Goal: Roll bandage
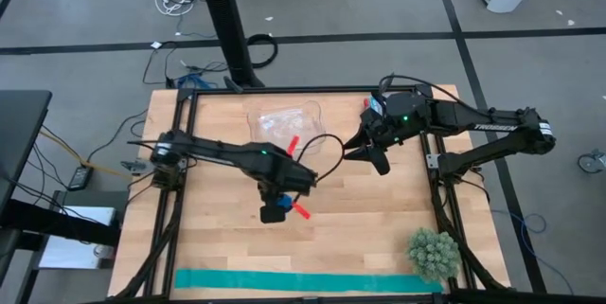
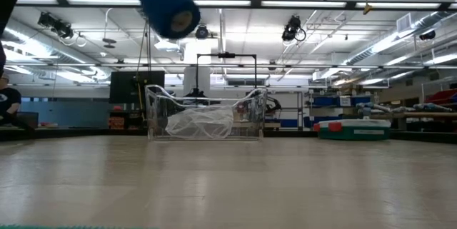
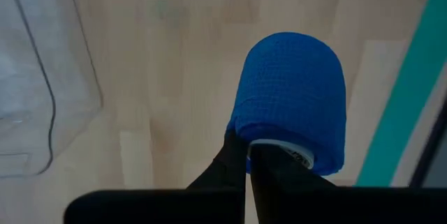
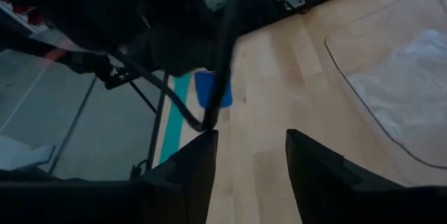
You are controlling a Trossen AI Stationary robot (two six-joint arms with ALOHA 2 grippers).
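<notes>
Wooden table (image 1: 379, 238), left gripper (image 3: 246, 155) pinching raised bandage (image 3: 292, 91)

Wooden table (image 1: 218, 257) seen from above. A clear plastic container (image 1: 284, 122) lies at upper centre. A teal strip (image 1: 303, 281) runs along the lower edge, a green spiky ball (image 1: 434, 253) at lower right.

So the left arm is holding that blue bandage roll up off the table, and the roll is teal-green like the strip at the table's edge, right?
Not quite. The bandage roll held off the table in the left gripper is royal blue, as the left wrist view shows. Only the flat strip along the table's edge is teal-green.
</notes>
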